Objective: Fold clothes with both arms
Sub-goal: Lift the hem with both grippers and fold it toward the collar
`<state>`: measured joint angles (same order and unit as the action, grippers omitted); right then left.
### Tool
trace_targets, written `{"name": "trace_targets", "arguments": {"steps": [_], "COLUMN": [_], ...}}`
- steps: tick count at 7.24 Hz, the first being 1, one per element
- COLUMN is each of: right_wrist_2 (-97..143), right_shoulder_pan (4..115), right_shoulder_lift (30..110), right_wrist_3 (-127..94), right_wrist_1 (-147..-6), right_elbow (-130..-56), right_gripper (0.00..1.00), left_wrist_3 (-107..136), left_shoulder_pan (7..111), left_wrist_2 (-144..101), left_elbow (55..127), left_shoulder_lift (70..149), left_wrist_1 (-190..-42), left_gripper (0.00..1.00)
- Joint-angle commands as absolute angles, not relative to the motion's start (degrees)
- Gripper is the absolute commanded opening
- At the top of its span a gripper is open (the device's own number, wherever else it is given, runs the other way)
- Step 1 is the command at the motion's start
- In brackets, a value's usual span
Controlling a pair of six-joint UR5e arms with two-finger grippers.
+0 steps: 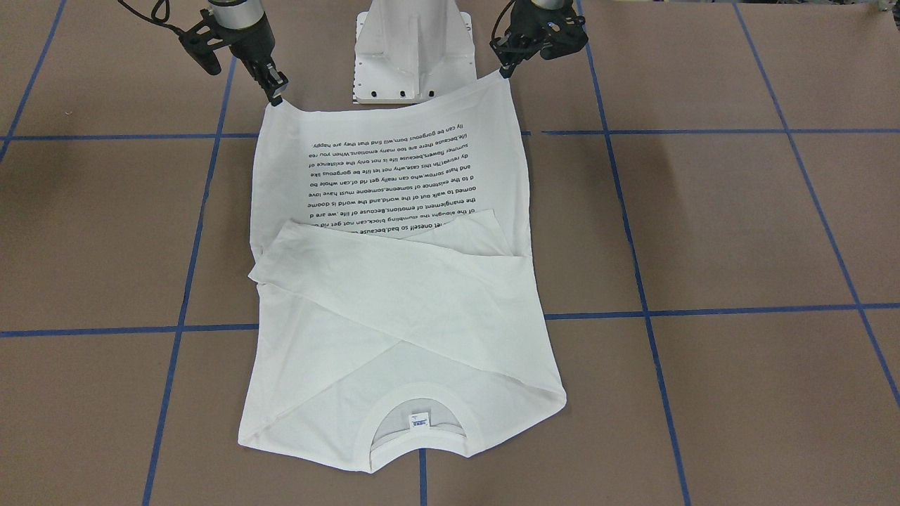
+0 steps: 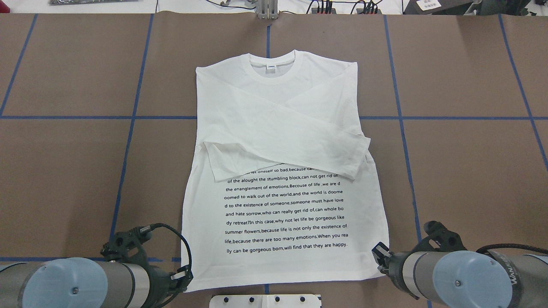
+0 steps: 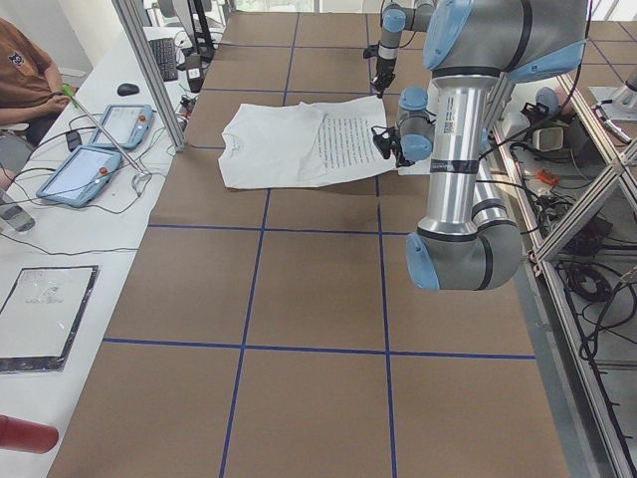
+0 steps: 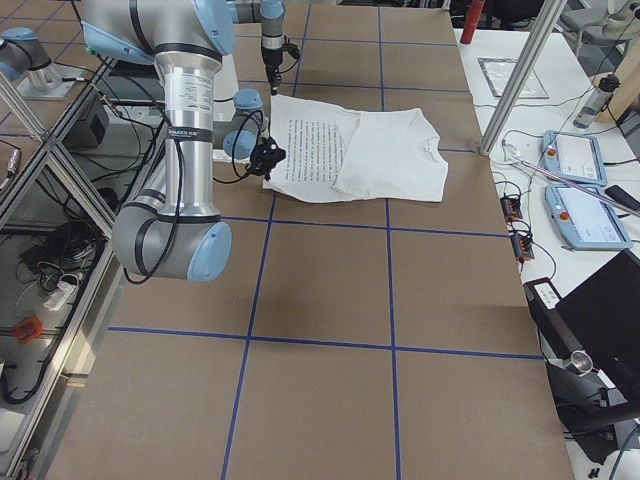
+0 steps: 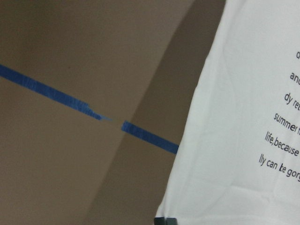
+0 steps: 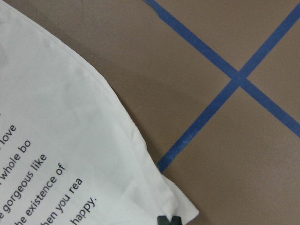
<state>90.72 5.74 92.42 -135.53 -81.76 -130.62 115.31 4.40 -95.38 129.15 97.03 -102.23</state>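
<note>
- The left gripper (image 1: 505,72) is pinched tight on one hem corner of the T-shirt (image 2: 295,222), and the right gripper (image 1: 275,97) is clamped on the other.
- The hem edge runs between them, just beside the white base (image 1: 411,56).
- Beyond the claws come the printed lines, the crossed sleeves (image 2: 295,128), and the collar (image 2: 274,70) farthest out.
- The brown table (image 2: 471,171) stretches wide outboard of each claw.

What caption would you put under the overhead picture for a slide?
The left gripper and right gripper pinch the hem corners of a white shirt, sleeves crossed over its chest, on the table.
</note>
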Motion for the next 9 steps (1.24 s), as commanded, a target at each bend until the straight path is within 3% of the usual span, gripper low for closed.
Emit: {"name": "trace_targets", "arguments": {"steps": [1,6,9], "right_wrist_2": [90.7,91.49,96.41], "right_shoulder_pan": [5.89,22.45,38.45], "right_shoulder_lift": [92.46,89.4,72.92], "right_wrist_3": [-135.61,-119.15,-102.36], "right_wrist_1": [-82.0,-82.7,-89.81], "right_elbow": [-133.58,-134.05,-118.55], "right_gripper": [0.0,0.0,0.0], "left_wrist_3": [115.49,101.56,93.55], "left_shoulder_pan": [4.83,20.44,30.91], "left_wrist_2": [-95.45,-94.75,-94.92], "left_elbow": [132.78,130.8,121.05], "left_shoulder_lift": [96.77,102.46,110.38], "left_wrist_1": [-102.22,-102.3,-102.92], "left_gripper": [0.0,0.0,0.0]}}
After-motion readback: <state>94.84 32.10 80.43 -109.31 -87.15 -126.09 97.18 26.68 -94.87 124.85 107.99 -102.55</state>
